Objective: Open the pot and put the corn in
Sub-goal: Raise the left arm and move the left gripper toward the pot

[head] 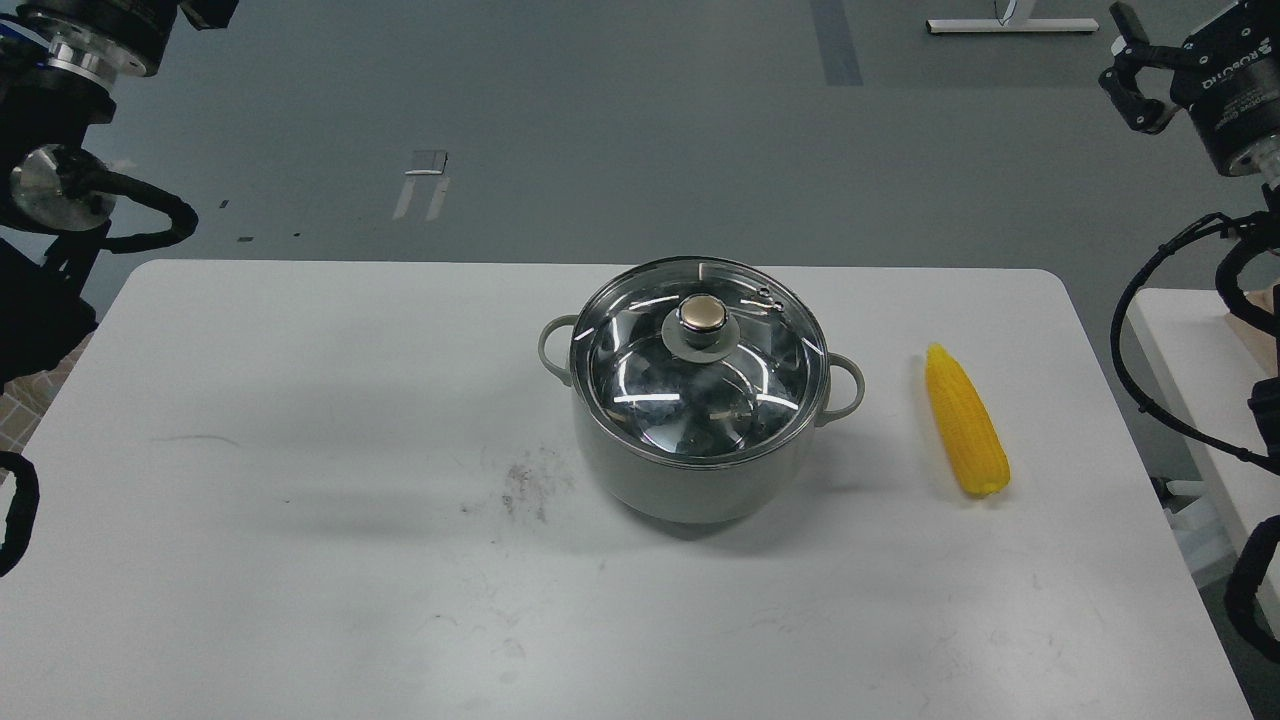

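The pale grey-green pot (690, 480) stands in the middle of the white table, with two loop handles at its sides. A round glass lid (640, 345) with a brass-coloured knob (703, 315) covers it. The yellow corn (965, 420) lies on the table to the pot's right, pointed end away from me, apart from the pot. My right gripper (1128, 62) hangs high at the top right, beyond the table's far edge, its fingers apart and holding nothing. Of my left gripper (208, 10) only a dark piece shows at the top left edge, far from the pot.
The white table (300, 450) has a faint smudge left of the pot. A second white surface (1195, 360) stands past the right edge, with black cables of my right arm hanging over it. Grey floor lies behind the table.
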Controlling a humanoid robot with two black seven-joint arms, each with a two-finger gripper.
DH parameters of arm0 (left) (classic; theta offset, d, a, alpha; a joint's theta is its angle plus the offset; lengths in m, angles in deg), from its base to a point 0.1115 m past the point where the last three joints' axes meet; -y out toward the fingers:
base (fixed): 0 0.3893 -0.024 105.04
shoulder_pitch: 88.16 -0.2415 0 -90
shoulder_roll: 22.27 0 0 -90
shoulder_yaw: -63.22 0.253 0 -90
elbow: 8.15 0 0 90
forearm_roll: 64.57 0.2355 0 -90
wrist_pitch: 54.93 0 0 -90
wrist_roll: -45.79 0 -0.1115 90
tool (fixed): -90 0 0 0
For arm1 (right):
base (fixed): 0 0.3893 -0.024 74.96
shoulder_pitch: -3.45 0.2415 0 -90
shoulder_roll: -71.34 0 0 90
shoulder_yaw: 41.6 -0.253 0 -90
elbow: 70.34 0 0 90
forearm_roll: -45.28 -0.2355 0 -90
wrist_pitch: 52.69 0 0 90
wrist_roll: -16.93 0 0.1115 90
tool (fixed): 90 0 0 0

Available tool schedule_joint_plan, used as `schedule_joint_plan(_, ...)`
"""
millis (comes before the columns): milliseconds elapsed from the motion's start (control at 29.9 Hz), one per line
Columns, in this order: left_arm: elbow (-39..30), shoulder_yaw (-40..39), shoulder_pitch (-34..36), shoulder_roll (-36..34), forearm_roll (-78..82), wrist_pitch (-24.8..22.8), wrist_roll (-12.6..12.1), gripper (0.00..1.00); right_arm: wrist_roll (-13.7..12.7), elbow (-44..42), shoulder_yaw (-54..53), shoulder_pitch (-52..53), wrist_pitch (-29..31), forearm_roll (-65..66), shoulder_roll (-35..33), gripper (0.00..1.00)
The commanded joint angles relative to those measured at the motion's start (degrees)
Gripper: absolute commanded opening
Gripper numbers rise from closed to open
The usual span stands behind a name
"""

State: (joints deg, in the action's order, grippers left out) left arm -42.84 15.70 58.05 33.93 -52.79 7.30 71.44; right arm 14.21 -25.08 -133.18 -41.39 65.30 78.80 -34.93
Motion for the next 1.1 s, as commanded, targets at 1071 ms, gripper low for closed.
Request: schedule_joint_plan(1071, -28.65, 6.91, 3.2, 0.14, 52.78, 6.84, -5.26, 0.92, -0.09, 0.8, -0.62, -1.22, 0.01, -0.03, 0.01, 1.0)
